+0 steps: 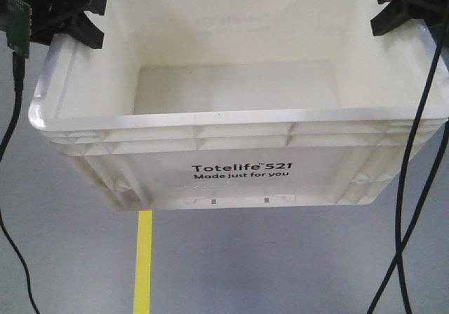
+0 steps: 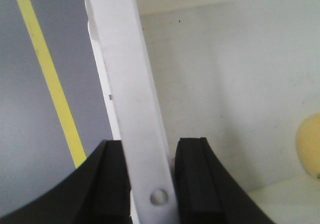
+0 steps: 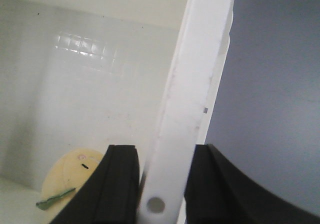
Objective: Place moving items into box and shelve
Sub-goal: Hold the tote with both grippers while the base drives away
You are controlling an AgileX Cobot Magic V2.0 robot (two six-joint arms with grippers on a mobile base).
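Observation:
The white box [image 1: 238, 118], printed "Totelife 521", fills the front view and appears to hang above the grey floor. My left gripper [image 1: 66, 12] grips its left side rim and my right gripper [image 1: 403, 5] its right side rim. In the left wrist view the left gripper [image 2: 150, 184] is shut on the rim strip [image 2: 125, 84], one finger on each side. The right gripper [image 3: 162, 184] clamps the opposite rim [image 3: 200, 84] the same way. A yellow plush toy [image 3: 75, 179] lies inside at the bottom, and its edge [image 2: 310, 144] shows in the left wrist view.
A yellow tape line [image 1: 144, 258] runs along the grey floor below the box. It appears again [image 2: 50, 84] outside the left wall. Black cables [image 1: 414, 188] hang at the right, and another one [image 1: 10, 139] at the left.

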